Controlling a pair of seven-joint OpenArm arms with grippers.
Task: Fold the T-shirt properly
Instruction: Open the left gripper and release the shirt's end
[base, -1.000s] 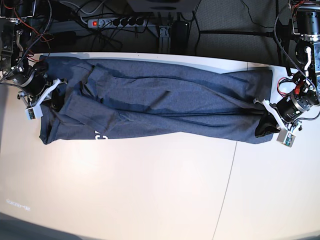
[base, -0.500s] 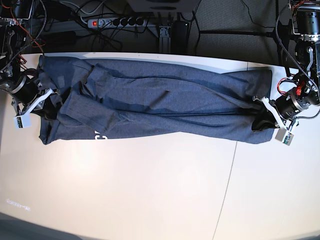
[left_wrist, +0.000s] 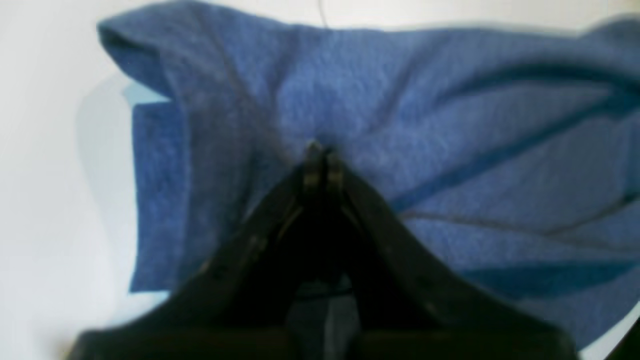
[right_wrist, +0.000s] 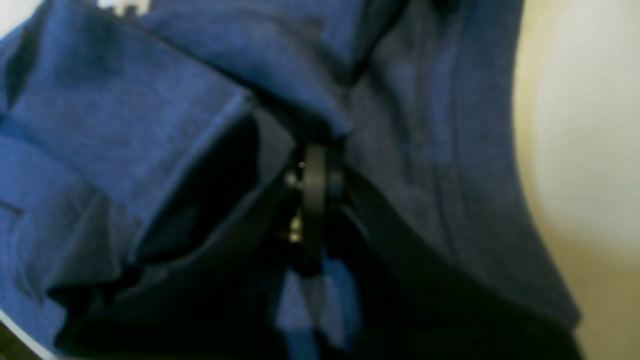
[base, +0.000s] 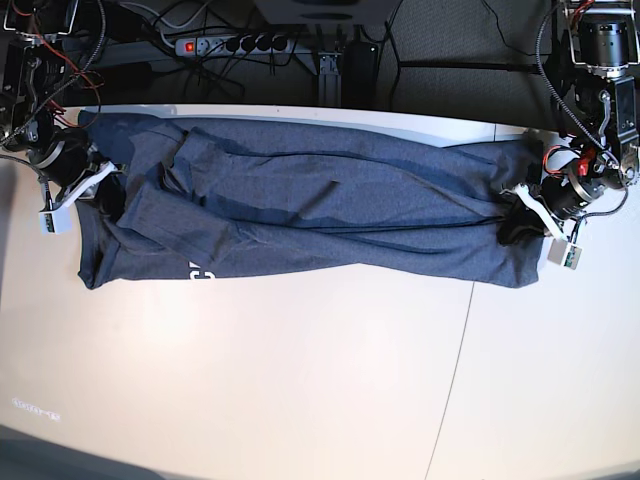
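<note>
T-shirt (base: 320, 205) lies stretched lengthwise across the table (base: 300, 380), roughly halved. My left gripper (left_wrist: 320, 150) is pinched closed on one end's fabric, right gripper (right_wrist: 314, 165) clamped on the opposite end. Holding both ends taut, probably so the fold stays flat.

Blurred wrist views; bright, edge-warped base view.

Heathered blue-grey T-shirt (base: 320, 205) with white lettering (base: 201, 273) on a pale cream table (base: 300, 380).
</note>
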